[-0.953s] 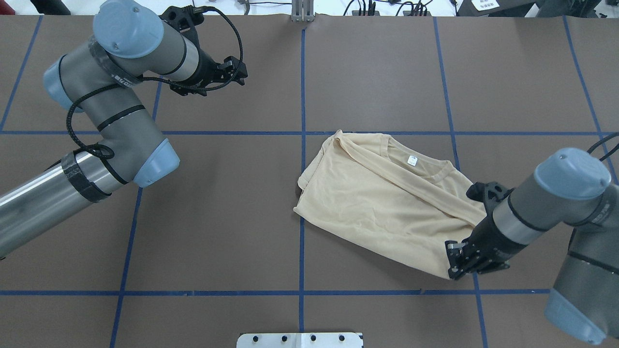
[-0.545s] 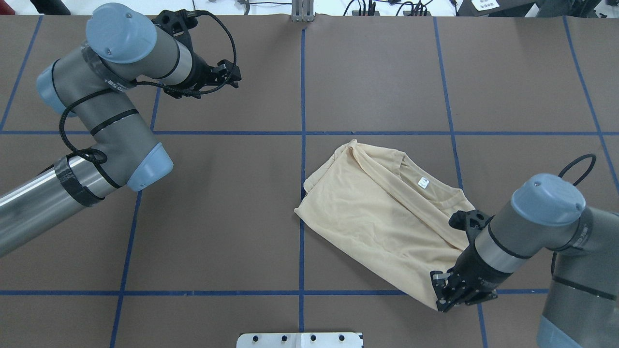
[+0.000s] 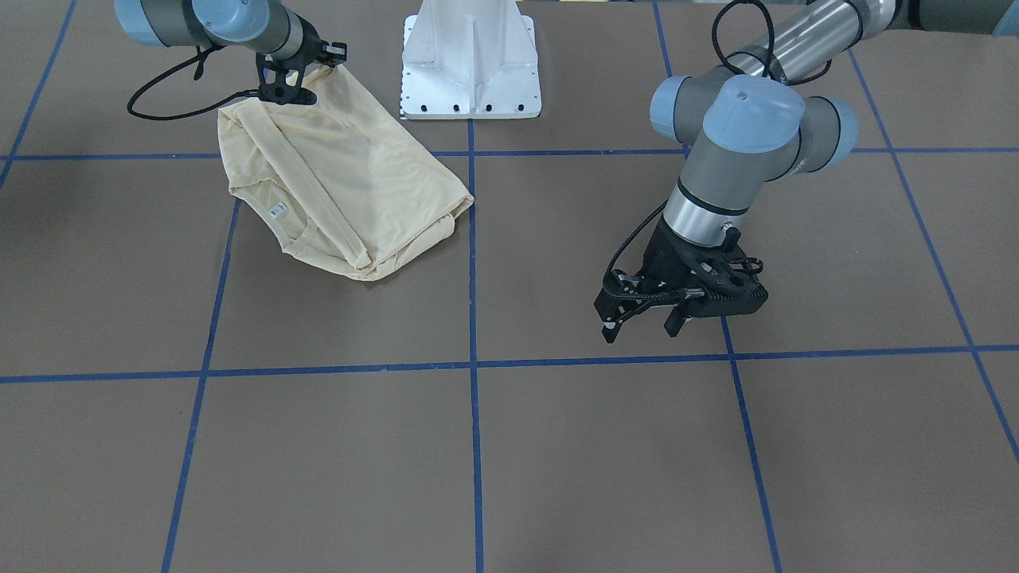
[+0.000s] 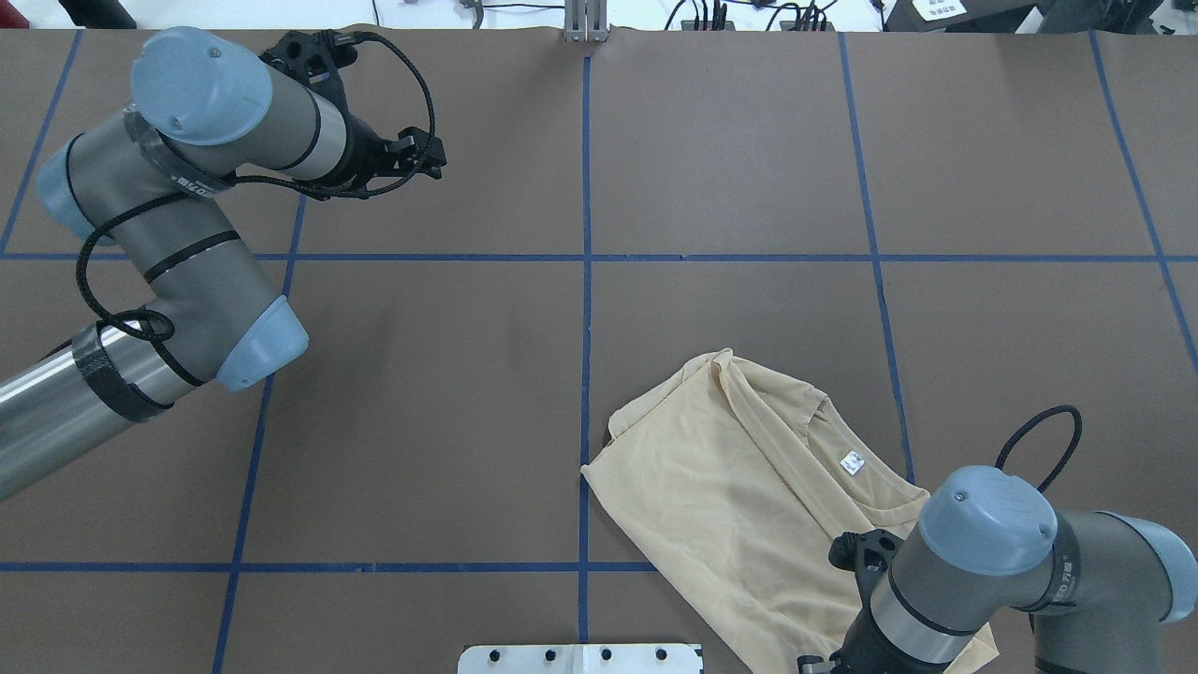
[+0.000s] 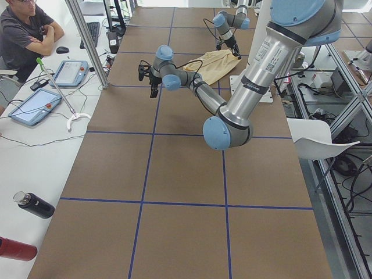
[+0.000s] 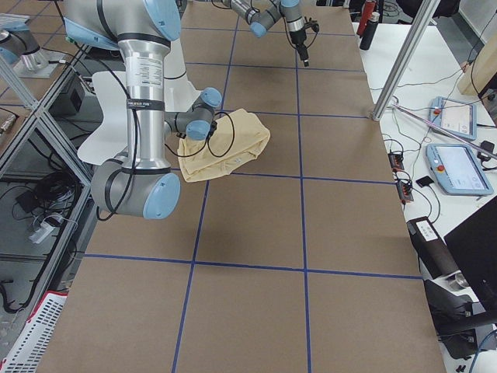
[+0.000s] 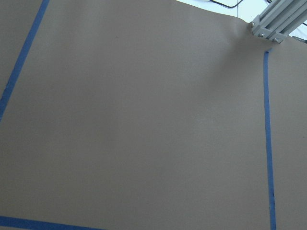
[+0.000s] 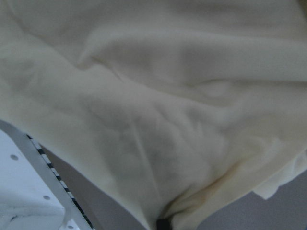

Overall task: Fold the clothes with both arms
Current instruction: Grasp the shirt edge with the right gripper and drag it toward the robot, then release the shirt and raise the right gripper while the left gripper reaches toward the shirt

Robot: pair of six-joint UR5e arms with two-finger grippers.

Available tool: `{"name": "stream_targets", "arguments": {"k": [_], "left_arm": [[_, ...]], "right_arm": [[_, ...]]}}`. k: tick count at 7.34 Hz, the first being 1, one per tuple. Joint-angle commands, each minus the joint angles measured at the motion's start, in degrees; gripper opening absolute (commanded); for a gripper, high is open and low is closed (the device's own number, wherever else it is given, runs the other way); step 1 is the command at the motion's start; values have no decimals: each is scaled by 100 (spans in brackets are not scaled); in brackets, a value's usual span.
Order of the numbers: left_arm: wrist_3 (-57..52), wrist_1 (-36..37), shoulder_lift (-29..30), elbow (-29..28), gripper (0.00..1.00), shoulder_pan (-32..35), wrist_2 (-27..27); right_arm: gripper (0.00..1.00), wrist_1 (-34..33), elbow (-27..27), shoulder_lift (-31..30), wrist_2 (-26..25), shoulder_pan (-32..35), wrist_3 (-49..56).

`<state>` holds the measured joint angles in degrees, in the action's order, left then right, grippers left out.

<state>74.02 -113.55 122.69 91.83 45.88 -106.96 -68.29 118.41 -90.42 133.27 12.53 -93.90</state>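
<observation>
My right gripper (image 3: 320, 65): black fingers pinched tight on corner of shirt (image 3: 342, 183). That corner lifted, rest draped down onto table (image 4: 730, 140).
Shirt: thin cream-yellow knit, soft, faintly see-through, folded into rough slanted rectangle with shallow wrinkles. Curved ribbed neckline and small white label (image 4: 851, 462) face up.
Shirt lies on my right half, near white base (image 3: 470, 64), one corner touching centre blue tape line.
My left gripper (image 3: 641, 328): fingers spread, nothing between them. Hovers over bare matte brown surface, well apart from shirt.
</observation>
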Motion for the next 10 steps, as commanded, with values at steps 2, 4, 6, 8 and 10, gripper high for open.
{"name": "stream_targets", "arguments": {"k": [2, 4, 6, 8, 10], "left_arm": [[16, -18, -26, 158, 99, -263, -9], [608, -27, -183, 701, 100, -859, -35], [1697, -18, -176, 1186, 99, -1675, 17], [2212, -53, -123, 1179, 97, -2326, 244], [2213, -499, -149, 926, 96, -2891, 562]], "right_arm": [[100, 9, 24, 68, 94, 1072, 91], [100, -18, -63, 584, -64, 2002, 504], [100, -70, -457, 990, -118, 2733, 1405], [100, -70, -661, 1123, -152, 3210, 2486], [100, -70, -968, 1412, -188, 3431, 2946]]}}
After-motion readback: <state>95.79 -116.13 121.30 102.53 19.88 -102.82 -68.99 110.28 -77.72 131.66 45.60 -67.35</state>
